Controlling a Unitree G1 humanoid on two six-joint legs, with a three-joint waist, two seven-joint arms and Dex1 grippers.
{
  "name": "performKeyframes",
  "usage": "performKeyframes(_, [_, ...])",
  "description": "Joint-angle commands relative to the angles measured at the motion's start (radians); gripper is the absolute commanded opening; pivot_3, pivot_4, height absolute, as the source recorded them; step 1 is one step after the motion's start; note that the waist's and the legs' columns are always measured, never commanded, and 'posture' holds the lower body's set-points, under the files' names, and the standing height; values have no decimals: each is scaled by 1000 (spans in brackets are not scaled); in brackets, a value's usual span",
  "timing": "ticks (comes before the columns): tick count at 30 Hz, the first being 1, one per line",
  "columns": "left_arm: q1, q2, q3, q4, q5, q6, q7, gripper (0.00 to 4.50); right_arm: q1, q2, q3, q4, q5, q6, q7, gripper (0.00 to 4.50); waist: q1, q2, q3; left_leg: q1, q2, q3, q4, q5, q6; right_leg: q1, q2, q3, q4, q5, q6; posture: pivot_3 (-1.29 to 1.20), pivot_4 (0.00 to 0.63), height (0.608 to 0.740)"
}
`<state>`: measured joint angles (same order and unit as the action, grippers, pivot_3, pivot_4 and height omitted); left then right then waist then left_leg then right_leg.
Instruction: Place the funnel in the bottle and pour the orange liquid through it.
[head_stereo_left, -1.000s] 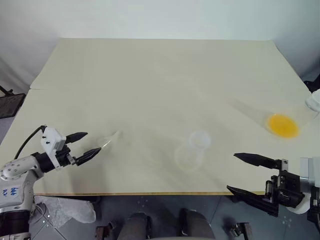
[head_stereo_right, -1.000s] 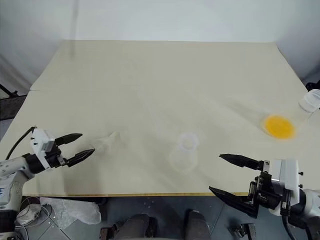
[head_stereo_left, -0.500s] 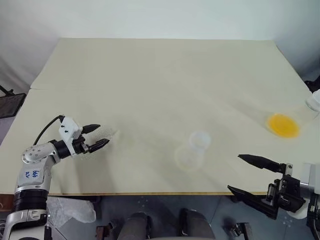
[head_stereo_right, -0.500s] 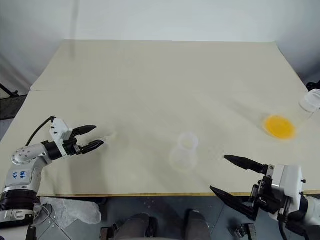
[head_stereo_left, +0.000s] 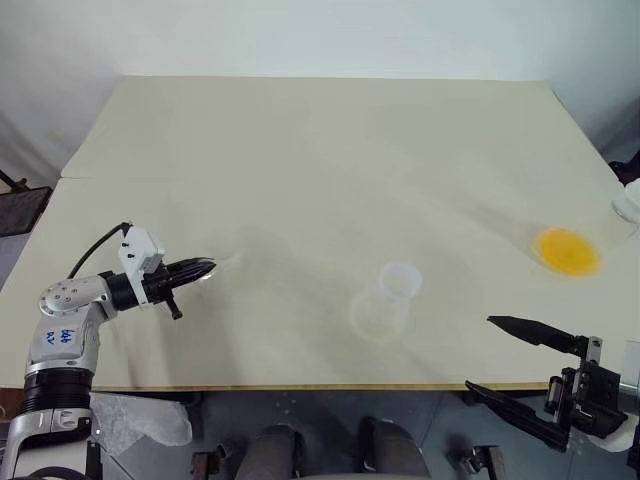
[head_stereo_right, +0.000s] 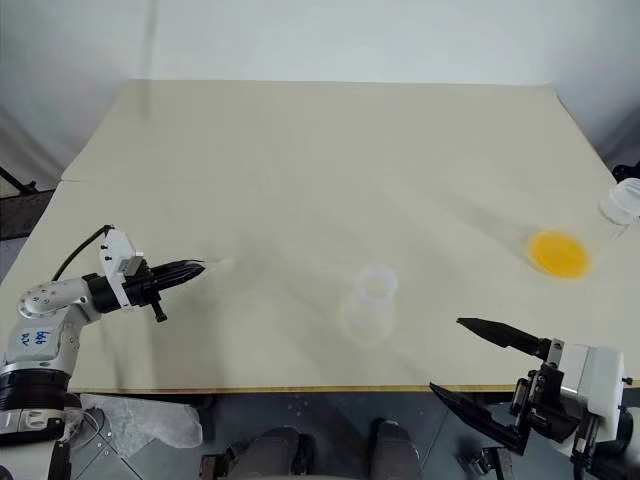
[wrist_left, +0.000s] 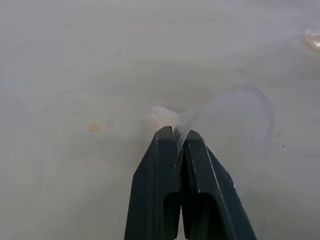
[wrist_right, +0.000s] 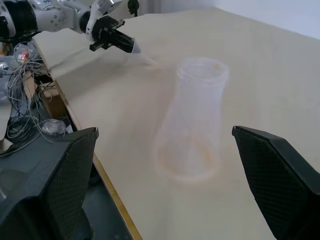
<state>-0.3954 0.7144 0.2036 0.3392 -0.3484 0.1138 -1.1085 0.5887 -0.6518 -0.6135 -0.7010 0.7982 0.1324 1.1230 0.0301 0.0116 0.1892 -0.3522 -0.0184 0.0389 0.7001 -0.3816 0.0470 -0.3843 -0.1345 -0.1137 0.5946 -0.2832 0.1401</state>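
Writing: I can see blue marks on the left arm's white forearm shell, but they're too small for me to read.
Left gripper (head_stereo_left: 203, 268): I've got it low over the tan table (head_stereo_left: 320, 150) near the left front edge, pointing nearly level toward the table's middle. Its black fingers (wrist_left: 167, 165) are pressed together, pinching the thin wall of the funnel (wrist_left: 235, 117).
Funnel: clear plastic, almost invisible. In the left wrist view its rim sits right between my fingertips, the wide cone fans out beyond them, and the short spout end lies just beside them. From the head camera I catch it as a faint glint right at the fingertips. I can't tell whether it's off the table or resting on it.
Right gripper (head_stereo_left: 515, 355): hanging off the front edge of the table at the right. Its two long black fingers (wrist_right: 280, 165) stand wide apart with nothing between them, aimed level toward the table's middle.
Bottle (head_stereo_left: 383, 303): the clear, faintly frosted conical flask stands upright near the front middle of the table, well apart from the funnel. In the right wrist view it sits between my right fingers but beyond them, untouched.
Orange liquid (head_stereo_left: 566, 250): a bright round patch inside a clear container far right on the table, well apart from the bottle.
Clear neck of that container: at the table's right edge, just beyond the orange liquid.
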Motion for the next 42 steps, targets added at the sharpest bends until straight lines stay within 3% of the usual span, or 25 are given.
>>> performKeyframes(1, [-63, 23, -9, -53, -28, 35, -27, 24, 6, 6, -24, -1, 10, -26, 16, 4500, 0, 0, 0, 0, 0, 0, 0, 0, 0, 0, 0, 0, 0, 0, 0, 0, 150, 740])
performKeyframes(11, [-396, -26, -199, -168, -99, 329, -159, 24, -72, -51, -42, -22, 31, 19, -34, 4500, -2, -1, 0, 0, -1, 0, 1, 0, 1, 0, 1, 1, 1, 0, 1, 0, 150, 740])
performKeyframes(20, [-542, -63, -335, -266, -167, 591, -247, 24, -98, -49, -34, -84, 14, 53, -143, 4500, 1, -1, 0, -2, 0, 0, 3, 1, 1, -1, 2, 1, 0, 0, 1, 0, 150, 740])
performKeyframes(34, [-845, -173, -427, -86, -192, 780, -394, 24, -60, -12, 0, -159, -10, 50, -213, 4500, 8, -1, 0, -2, -1, 1, 4, 1, 1, 0, 3, 2, 0, 0, 1, 0, 150, 740])
performKeyframes(42, [-918, -194, -533, -80, -181, 809, -490, 24, -52, -10, -30, -127, 17, 27, -166, 4500, 15, -1, 0, -3, -1, 1, 4, 1, 1, 0, 3, 3, 0, 0, 1, 0, 150, 740])
